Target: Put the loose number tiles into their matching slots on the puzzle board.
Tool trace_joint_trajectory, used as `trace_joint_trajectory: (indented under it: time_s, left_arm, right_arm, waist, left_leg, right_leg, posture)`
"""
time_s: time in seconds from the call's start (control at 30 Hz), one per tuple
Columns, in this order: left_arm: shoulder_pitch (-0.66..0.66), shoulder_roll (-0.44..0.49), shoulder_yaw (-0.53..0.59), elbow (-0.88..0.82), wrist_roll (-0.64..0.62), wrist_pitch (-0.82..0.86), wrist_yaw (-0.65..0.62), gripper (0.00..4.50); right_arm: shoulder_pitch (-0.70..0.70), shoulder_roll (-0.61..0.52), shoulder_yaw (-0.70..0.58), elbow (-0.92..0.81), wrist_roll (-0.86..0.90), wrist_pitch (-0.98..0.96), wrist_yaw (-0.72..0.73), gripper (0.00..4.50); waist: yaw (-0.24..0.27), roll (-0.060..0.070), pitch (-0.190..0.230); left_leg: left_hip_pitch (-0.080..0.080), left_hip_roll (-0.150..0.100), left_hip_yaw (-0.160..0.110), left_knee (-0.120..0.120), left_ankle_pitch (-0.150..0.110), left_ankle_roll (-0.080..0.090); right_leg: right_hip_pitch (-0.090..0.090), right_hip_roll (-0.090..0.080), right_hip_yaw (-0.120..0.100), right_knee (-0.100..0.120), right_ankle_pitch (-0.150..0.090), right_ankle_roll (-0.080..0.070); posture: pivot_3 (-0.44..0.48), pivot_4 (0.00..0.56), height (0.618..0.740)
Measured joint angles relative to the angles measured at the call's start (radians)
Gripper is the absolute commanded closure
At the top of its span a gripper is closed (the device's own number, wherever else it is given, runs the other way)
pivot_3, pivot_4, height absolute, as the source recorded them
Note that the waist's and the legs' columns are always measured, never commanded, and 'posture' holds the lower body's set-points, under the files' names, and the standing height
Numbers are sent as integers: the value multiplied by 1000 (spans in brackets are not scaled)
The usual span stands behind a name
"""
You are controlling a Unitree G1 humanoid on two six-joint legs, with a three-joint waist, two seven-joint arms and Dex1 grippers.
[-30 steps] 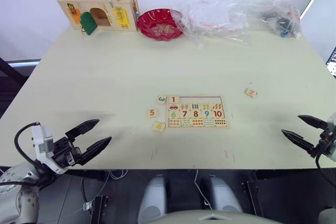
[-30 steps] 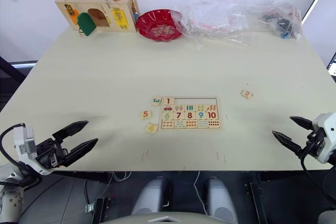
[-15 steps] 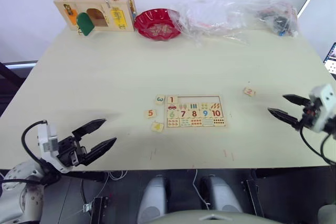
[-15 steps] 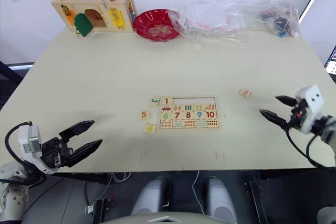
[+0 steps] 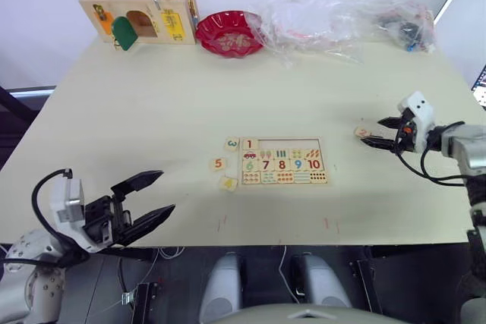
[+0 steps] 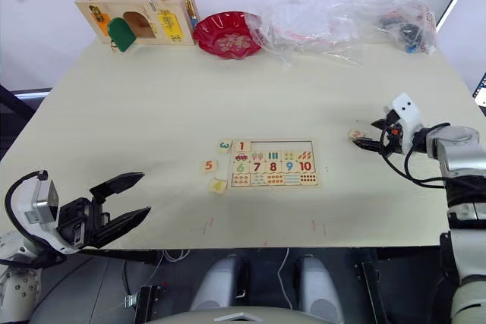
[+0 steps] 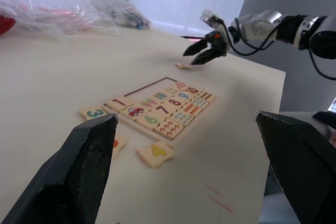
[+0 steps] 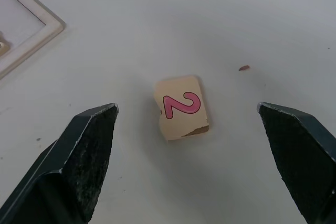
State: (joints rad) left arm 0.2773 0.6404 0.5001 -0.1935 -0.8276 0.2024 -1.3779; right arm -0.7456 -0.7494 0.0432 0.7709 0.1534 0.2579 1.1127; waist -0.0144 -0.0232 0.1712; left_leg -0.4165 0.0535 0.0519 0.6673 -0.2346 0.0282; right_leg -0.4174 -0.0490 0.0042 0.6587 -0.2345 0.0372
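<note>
Board point(image 5: 284, 161): lies flat mid-table, bottom rows printed 6 to 10; top row of slots point(image 5: 288, 144) holds tile 1 point(image 5: 251, 143) at its left end, the other four recesses bare.

Tile 3 point(image 5: 232, 143): loose, touching the board's left edge beside the 1.

Tile 5 point(image 5: 219, 163): loose, just left of the board.

Tile 4 point(image 5: 228, 183): loose, tilted, near the board's near-left corner.

Tile 2 point(image 8: 181, 107): loose, well to the right of the board, face up, one corner chipped.

My right gripper point(image 5: 379, 132): jaws spread wide, one to each side of tile 2, not touching it.

My left gripper point(image 5: 148, 196): jaws apart, empty, at the table's near-left edge, well apart from every tile.

Tally, by my judgement: one of five seated; four left; tile 2 is the one in hand next.
</note>
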Motion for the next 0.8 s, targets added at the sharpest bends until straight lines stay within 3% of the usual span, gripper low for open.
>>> trace_joint_trajectory:
  time_s: [0.23, 0.7, 0.8]
  left_arm:
    - [-1, 0, 1, -12, -3, 7, 0, 0]
    - [1, 0, 4, -11, -2, 7, 8, 0]
    - [-1, 0, 4, -9, -1, 7, 8, 0]
  right_arm:
    - [-75, 49, 26, 156, -59, -72, 23, 39]
    - [-85, 51, 14, 190, -70, -96, 37, 39]
    - [-84, 51, 9, 190, -71, -92, 36, 686]
  waist:
    - [-2, 0, 0]
    - [-1, 0, 0]
    - [-1, 0, 0]
  left_leg:
    - [0, 0, 1, 0, 0, 0]
    - [1, 0, 2, 0, 0, 0]
    - [1, 0, 3, 0, 0, 0]
  right_leg:
    - [0, 1, 0, 1, 0, 0]
    - [0, 0, 2, 1, 0, 0]
    - [0, 0, 2, 1, 0, 0]
  posture:
    - [0, 150, 740]
    - [0, 150, 740]
    - [0, 150, 740]
